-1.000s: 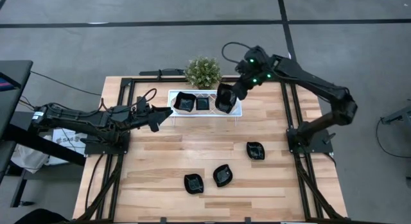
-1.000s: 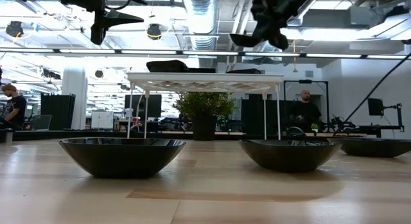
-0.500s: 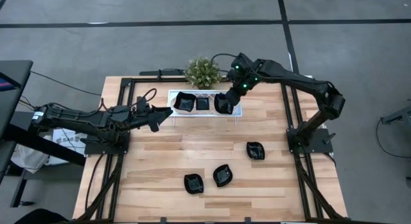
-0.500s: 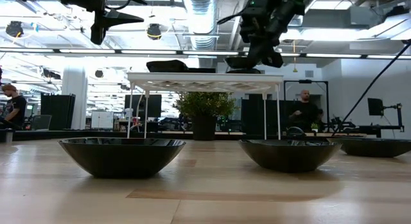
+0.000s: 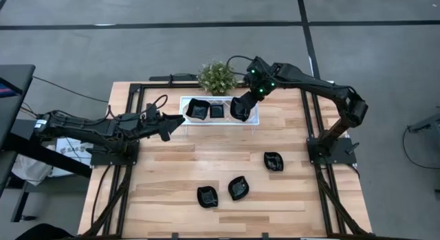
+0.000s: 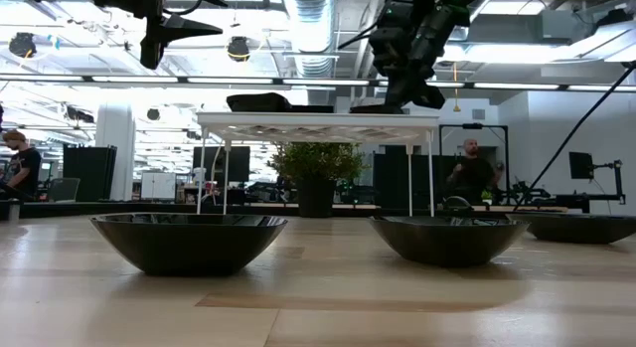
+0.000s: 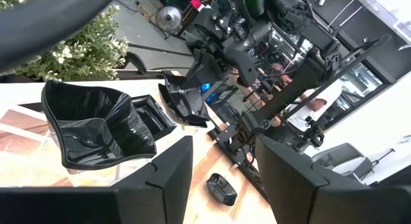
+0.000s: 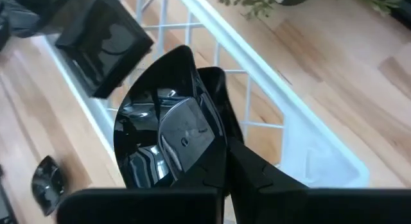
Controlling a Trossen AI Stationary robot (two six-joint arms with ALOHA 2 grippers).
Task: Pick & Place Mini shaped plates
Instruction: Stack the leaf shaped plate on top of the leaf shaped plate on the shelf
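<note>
My right claw (image 5: 242,108) is clenched on a black mini plate (image 8: 168,142), pinching its rim so the dish hangs tilted over the end of the white tray (image 5: 255,118) farthest from my left arm. A second ago I was carrying that plate higher and a little farther out from the tray; since then I have brought it down and in, so that it now hangs low over the tray, beside the small square plate (image 5: 216,111) in the tray's middle. The big wavy plate (image 5: 197,110) lies at the tray's other end. My right wrist view shows the held dish above the lattice, though I cannot tell whether its lower edge touches the tray yet.

That drop means this plate is nearly delivered: what is left, as I judge it, is to level it, let it settle and let go without knocking its neighbour.

My left claw (image 5: 167,127) waits released and empty, just off the near end of the tray, above the bench (image 5: 172,171).

Three more plates (image 5: 238,188) lie on the bench well apart from the tray, on the side away from the potted plant (image 5: 217,76), so more trips remain.
</note>
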